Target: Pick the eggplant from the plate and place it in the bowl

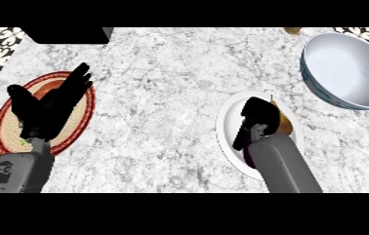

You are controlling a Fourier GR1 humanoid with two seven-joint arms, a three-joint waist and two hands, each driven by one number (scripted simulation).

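A white plate [229, 131] lies right of centre on the marble counter. My right hand [257, 118] is down on it, fingers and thumb curled round the eggplant [247, 155]. Only a dark purple sliver of the eggplant shows, beside my wrist. A brown, pear-like item [286, 123] sits on the same plate, just right of the hand. The pale bowl [337, 68] with a blue-grey outer wall stands at the far right, up and right of the plate. My left hand [51, 105] rests open at the left, fingers up.
Under the left hand lies a round woven plate with a red rim [85, 116]. A black block [66, 34] stands at the back left. A small brown thing [292, 30] shows at the back edge near the bowl.
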